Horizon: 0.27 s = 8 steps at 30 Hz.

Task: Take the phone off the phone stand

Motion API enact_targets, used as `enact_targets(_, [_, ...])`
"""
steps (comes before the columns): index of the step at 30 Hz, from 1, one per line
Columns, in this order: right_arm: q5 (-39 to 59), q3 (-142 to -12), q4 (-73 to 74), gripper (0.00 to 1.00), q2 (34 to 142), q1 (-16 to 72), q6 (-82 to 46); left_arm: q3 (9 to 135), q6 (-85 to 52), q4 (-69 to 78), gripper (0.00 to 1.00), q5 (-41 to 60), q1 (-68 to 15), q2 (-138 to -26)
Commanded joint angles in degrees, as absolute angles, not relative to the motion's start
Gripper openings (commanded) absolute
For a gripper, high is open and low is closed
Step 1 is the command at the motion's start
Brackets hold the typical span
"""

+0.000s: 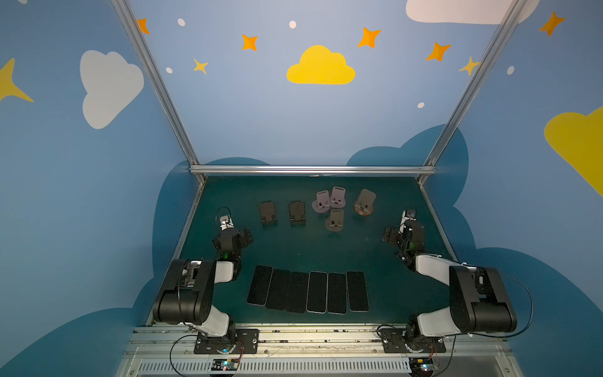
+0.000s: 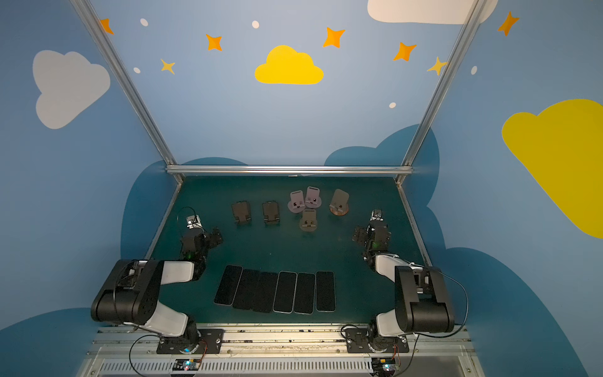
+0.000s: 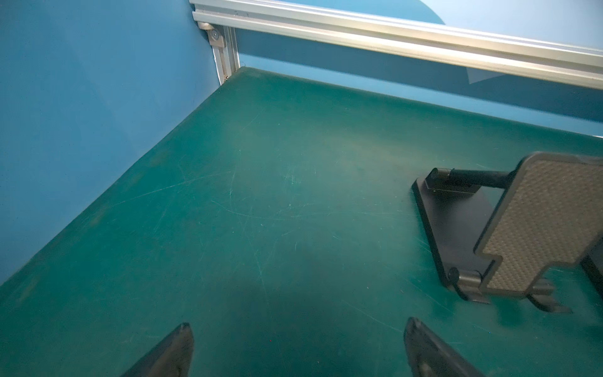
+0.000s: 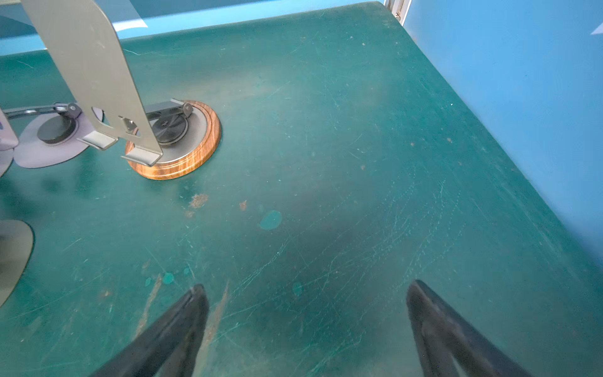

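Several dark phones (image 1: 308, 292) lie flat, side by side, near the table's front edge, seen in both top views (image 2: 275, 291). Several phone stands stand at the back, and no phone rests on any of them: two dark folding ones (image 1: 268, 212) (image 1: 297, 212), two lilac ones (image 1: 337, 196), one grey-brown one and one with a wooden base (image 1: 364, 202). My left gripper (image 1: 231, 240) hangs open over bare mat at the left, with a dark stand (image 3: 535, 225) off to its side. At the right, my right gripper (image 1: 403, 235) is open over bare mat, apart from the wooden-base stand (image 4: 182, 147).
Blue walls and an aluminium frame (image 1: 311, 169) close the green mat (image 1: 326, 251) on three sides. Bare mat lies between the stands and the row of phones. A lilac stand base (image 4: 49, 143) sits beside the wooden one. Both arm bases are bolted to the front rail (image 1: 313, 339).
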<state>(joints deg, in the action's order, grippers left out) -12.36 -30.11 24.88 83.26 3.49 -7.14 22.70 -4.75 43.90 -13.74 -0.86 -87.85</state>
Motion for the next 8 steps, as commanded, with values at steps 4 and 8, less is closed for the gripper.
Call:
enact_targets(4, [-12.4, -30.8, 23.7, 0.95, 83.0, 3.7, -7.6, 23.5, -4.8, 43.6, 1.0, -13.4, -0.7, -87.1])
enact_targets(8, [-12.7, -30.3, 24.3, 0.95, 82.7, 3.9, -7.5, 23.5, -4.8, 43.6, 1.0, -13.4, -0.7, -87.0])
